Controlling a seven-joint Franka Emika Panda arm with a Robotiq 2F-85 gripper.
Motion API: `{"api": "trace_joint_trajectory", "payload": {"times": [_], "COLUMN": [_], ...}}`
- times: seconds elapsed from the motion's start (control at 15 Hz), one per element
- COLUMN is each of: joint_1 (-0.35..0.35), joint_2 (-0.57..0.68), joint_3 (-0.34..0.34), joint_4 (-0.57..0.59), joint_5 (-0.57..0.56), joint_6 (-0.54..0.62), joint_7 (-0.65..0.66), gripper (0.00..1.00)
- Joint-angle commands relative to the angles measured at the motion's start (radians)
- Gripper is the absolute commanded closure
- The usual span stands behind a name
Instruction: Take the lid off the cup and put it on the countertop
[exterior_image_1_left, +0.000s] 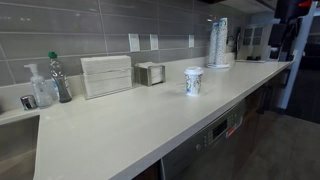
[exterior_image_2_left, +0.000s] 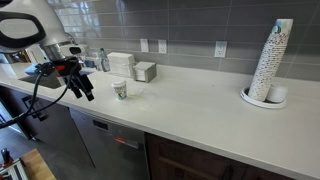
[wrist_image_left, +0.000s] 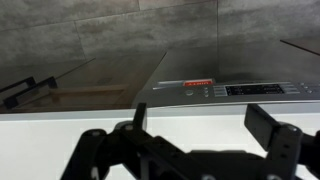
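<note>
The small white cup (exterior_image_1_left: 193, 84) with a bluish pattern stands upright on the cream countertop (exterior_image_1_left: 140, 125), with the flat white lid (exterior_image_1_left: 193, 71) on its mouth. Both also show in an exterior view, the cup (exterior_image_2_left: 120, 92) under the lid (exterior_image_2_left: 120, 84), on the countertop (exterior_image_2_left: 200, 105). My gripper (exterior_image_2_left: 86, 92) hangs to the left of the cup, near the counter's front edge, apart from it. In the wrist view the gripper (wrist_image_left: 200, 125) is open and empty over the white countertop (wrist_image_left: 200, 95). Cup and lid are out of the wrist view.
A tall stack of white cups (exterior_image_2_left: 270, 60) stands on a plate far to the right and also shows in an exterior view (exterior_image_1_left: 218, 42). A white ribbed dispenser (exterior_image_1_left: 106, 75), a small metal box (exterior_image_1_left: 150, 73) and bottles (exterior_image_1_left: 60, 78) line the back wall. A dishwasher panel (wrist_image_left: 230, 89) sits below the counter edge.
</note>
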Motion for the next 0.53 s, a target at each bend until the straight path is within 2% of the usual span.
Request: {"api": "trace_joint_trajectory", "payload": {"times": [0.0,0.27,0.47], "joint_1": [0.009,0.009,0.042], "joint_2": [0.001,0.001,0.054], "joint_3": [-0.008,-0.008,0.017], "joint_4": [0.002,0.002,0.049], "joint_5": [-0.006,-0.006,0.019], "joint_6": [-0.004,-0.004,0.007], "joint_7": [0.005,0.005,0.018], "gripper": [0.0,0.0,0.0]}}
